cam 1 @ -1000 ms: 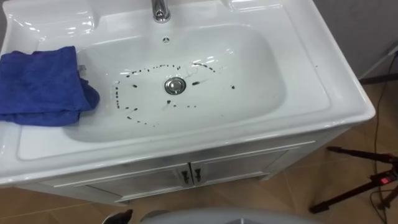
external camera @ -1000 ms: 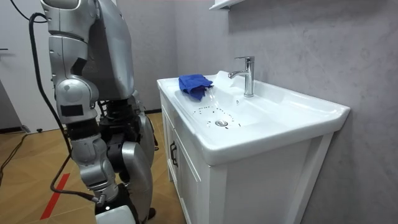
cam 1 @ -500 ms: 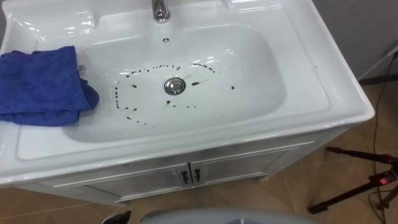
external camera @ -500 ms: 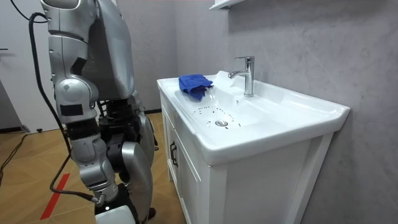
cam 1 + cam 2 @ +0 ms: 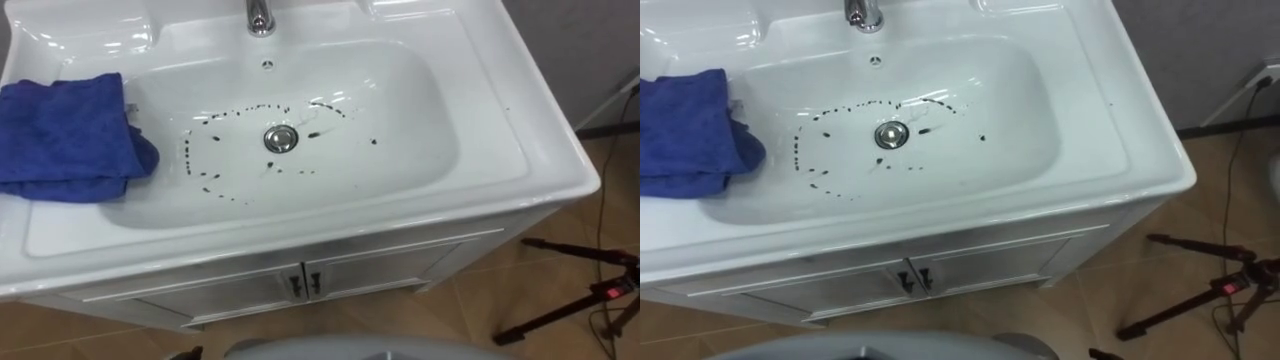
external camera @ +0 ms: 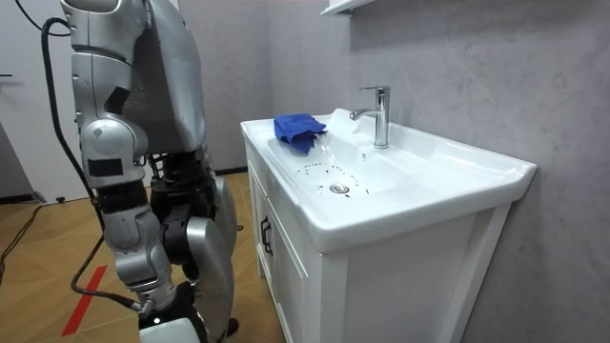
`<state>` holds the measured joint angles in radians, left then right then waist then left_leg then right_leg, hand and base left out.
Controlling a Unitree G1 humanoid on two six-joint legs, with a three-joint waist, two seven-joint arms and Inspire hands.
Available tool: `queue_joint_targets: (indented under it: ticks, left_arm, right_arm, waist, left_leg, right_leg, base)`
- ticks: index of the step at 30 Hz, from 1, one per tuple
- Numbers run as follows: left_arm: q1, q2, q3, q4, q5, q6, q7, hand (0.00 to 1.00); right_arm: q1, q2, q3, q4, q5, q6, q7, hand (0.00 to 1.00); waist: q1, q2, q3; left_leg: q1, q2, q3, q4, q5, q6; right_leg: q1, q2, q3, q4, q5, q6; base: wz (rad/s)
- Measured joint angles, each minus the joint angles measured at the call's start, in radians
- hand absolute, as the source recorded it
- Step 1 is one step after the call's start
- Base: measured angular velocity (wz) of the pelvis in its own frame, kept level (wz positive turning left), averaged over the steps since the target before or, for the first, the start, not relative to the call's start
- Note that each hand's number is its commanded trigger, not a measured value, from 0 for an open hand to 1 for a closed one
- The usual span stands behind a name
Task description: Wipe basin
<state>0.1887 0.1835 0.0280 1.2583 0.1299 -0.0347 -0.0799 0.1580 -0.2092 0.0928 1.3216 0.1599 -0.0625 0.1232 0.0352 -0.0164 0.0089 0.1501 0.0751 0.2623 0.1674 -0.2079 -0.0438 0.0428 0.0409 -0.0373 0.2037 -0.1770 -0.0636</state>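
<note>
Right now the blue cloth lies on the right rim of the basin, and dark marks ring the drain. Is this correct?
Not quite. The blue cloth lies on the left rim of the basin, its edge hanging into the bowl, as the left eye view shows. The dark marks do ring the drain.

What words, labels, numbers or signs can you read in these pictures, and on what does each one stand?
None can be read.
Small tag on the blue cloth: too small to read.
Dark marks in the basin: spots, not letters.
Faucet and cabinet doors: no print shows.
</note>
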Motion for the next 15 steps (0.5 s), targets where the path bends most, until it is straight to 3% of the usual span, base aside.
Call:
queue_joint_targets:
  ticks: [4, 7, 9, 15]
  left_arm:
    - [0.004, -0.003, 0.040, 0.000, -0.022, 0.002, 0.086, 0.00]
    - [0.004, -0.004, 0.078, -0.001, -0.110, 0.000, 0.141, 0.00]
    - [0.000, -0.007, 0.143, -0.008, -0.231, -0.020, 0.171, 0.00]
    - [0.003, -0.017, 0.224, -0.027, -0.333, -0.038, 0.186, 0.00]
  right_arm:
    - [-0.001, 0.006, -0.009, 0.000, 0.000, 0.000, 0.000, 0.00]
    - [-0.005, 0.006, -0.043, 0.000, 0.003, 0.000, 0.003, 0.00]
    - [-0.007, 0.005, -0.048, 0.000, 0.022, 0.000, 0.013, 0.00]
    - [-0.007, 0.006, -0.096, -0.001, 0.040, 0.014, 0.023, 0.00]
  waist:
    - [0.000, -0.004, 0.0023]
    - [0.003, 0.000, 0.0026]
    - [0.004, 0.004, 0.0011]
    - [0.005, 0.018, -0.0017]
  left_leg:
    - [0.003, 0.000, -0.017, 0.000, 0.000, 0.000]
    - [0.002, 0.000, -0.026, -0.001, 0.000, 0.000]
    - [0.002, 0.000, -0.034, -0.003, 0.000, 0.000]
    - [0.002, 0.000, -0.048, -0.010, -0.002, 0.000]
  right_leg:
    - [0.011, -0.003, -0.017, -0.003, 0.000, 0.000]
    - [0.013, -0.003, -0.021, -0.001, -0.001, 0.000]
    - [0.016, -0.004, -0.034, 0.000, -0.001, 0.000]
    - [0.017, -0.003, -0.046, 0.002, -0.005, -0.004]
  base:
    - [0.14]
    - [0.08]
    - [0.10]
    - [0.06]
